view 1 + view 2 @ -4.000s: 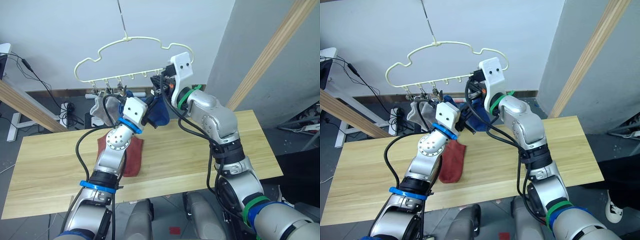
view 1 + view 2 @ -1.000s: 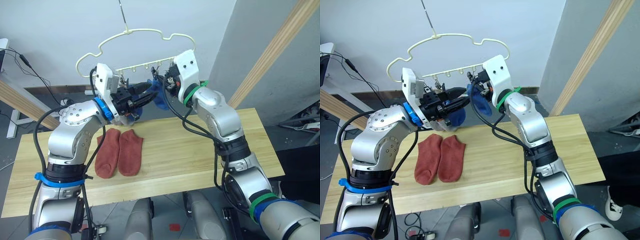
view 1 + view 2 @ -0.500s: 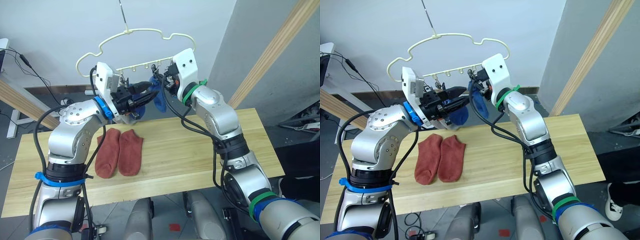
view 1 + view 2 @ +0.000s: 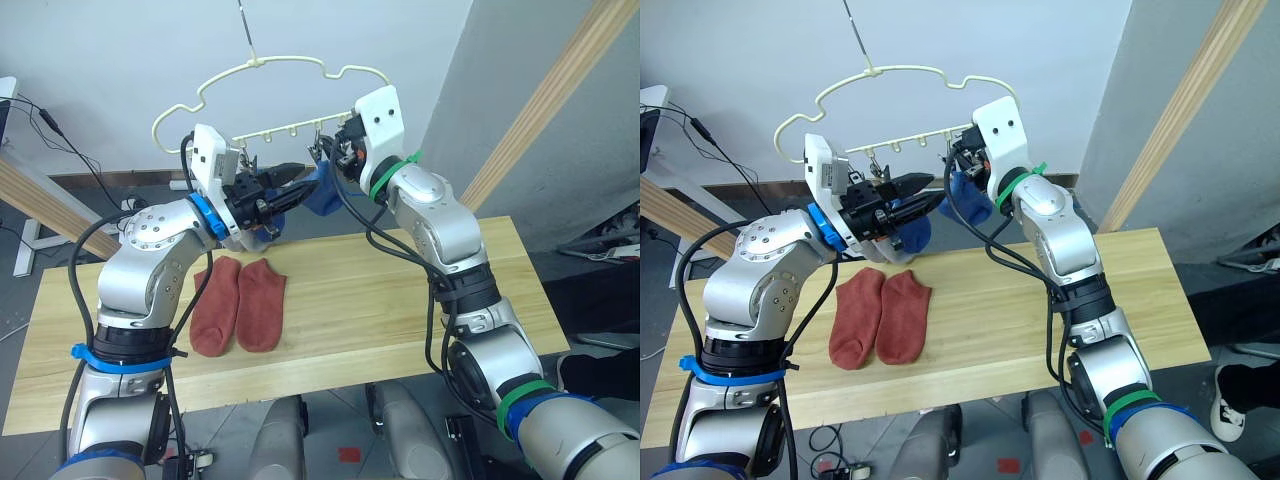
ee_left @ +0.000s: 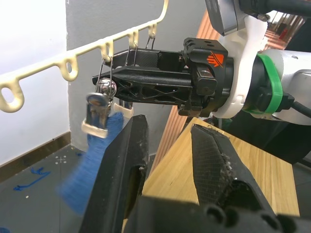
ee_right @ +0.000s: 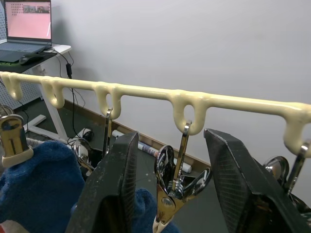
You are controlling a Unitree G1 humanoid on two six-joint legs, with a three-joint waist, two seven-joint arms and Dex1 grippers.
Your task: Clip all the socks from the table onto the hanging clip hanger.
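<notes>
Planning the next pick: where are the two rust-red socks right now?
The rust-red socks lie side by side on the table, toward the robot's left, below the left gripper.

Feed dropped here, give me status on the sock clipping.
Both grippers open at the clip hanger. Right gripper straddles a clip. Blue sock clipped. Two red socks on table.

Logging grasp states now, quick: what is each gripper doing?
Left gripper: open, holding nothing.
Right gripper: open, fingers either side of a clip on the clip hanger.
</notes>
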